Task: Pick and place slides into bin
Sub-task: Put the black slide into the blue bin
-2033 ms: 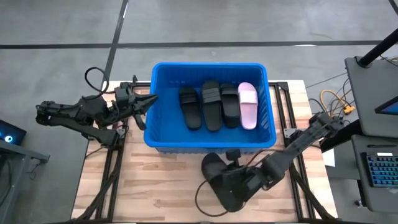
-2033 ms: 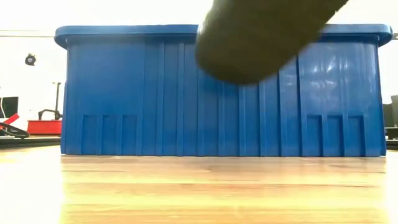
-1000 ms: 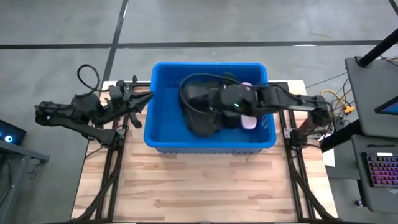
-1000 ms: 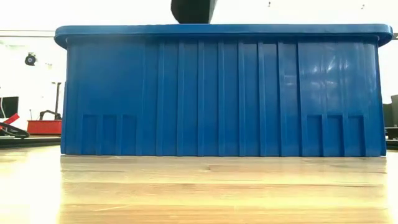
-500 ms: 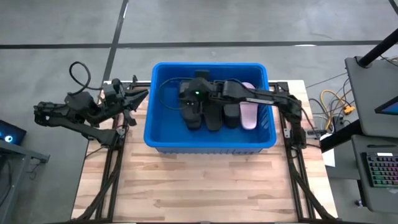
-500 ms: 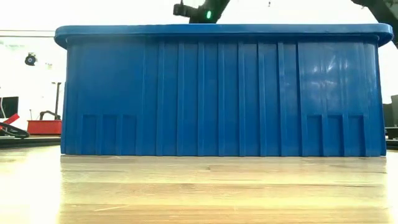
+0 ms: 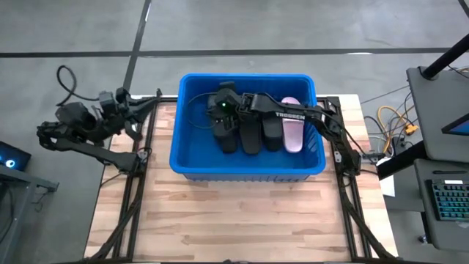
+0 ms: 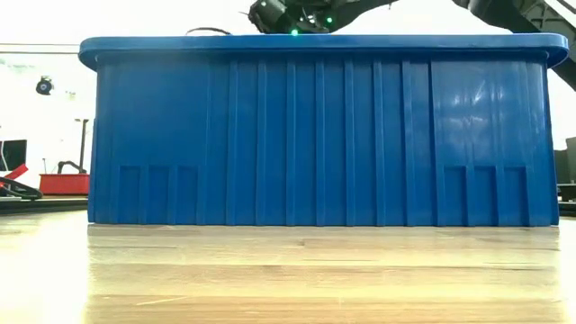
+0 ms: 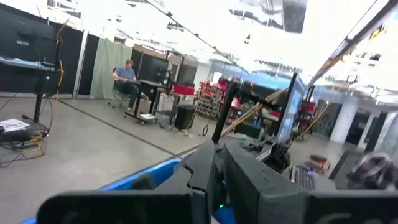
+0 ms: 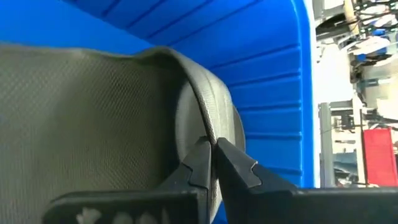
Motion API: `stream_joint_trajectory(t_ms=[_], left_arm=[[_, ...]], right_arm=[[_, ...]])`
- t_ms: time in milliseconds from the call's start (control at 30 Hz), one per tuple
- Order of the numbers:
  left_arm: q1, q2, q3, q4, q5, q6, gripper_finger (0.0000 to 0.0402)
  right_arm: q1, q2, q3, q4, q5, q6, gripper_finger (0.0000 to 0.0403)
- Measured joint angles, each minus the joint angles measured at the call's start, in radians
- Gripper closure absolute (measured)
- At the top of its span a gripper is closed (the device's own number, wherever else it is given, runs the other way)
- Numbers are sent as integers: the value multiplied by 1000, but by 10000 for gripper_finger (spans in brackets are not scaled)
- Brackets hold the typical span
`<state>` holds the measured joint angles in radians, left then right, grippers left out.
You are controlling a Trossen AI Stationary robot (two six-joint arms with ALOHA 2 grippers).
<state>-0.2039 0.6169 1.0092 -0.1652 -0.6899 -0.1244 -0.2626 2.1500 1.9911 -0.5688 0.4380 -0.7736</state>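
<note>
Slides (image 7: 253, 128) lie side by side in the blue bin (image 7: 192, 165), which sits at upper centre of the high view on the wooden surface (image 7: 242, 220): three black ones in a row and a pale pink one (image 7: 293, 132) at the right end of the row. The right gripper (image 7: 222, 110) reaches across the bin from the right and sits low over the leftmost black slide (image 7: 226, 130). In the right wrist view its fingers (image 10: 200, 163) are clenched on the thin edge of a grey-black slide (image 10: 87, 124), pinching it with almost no gap, close to the bin's ribbed wall. The left gripper (image 7: 121, 103) waits off the surface at the left of the high view; in the left wrist view its fingers (image 9: 205, 168) are pressed together on nothing.

The slide looks to be inside the bin already, so the remaining step is probably the release. The pinch is on an edge only, so if the arm lifts before the fingers open fully, the slide could be dragged up and flipped onto its neighbours. A sideways pull-out risks the wrist or its cable catching the bin's rim and shifting the tub. From the low view only the bin's outer wall (image 8: 315, 135) and the top of the right gripper show, so how high the slide hangs cannot be judged.
</note>
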Motion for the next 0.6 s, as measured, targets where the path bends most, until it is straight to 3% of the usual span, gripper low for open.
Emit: stream_joint_trajectory(t_ms=[267, 600], left_arm=[[1, -21, 0, 0, -2, 0, 381], [1, -30, -1, -1, -6, 0, 381]], right_arm=[[-39, 11, 0, -4, -109, 4, 394], [-48, 11, -42, -64, -156, -5, 394]])
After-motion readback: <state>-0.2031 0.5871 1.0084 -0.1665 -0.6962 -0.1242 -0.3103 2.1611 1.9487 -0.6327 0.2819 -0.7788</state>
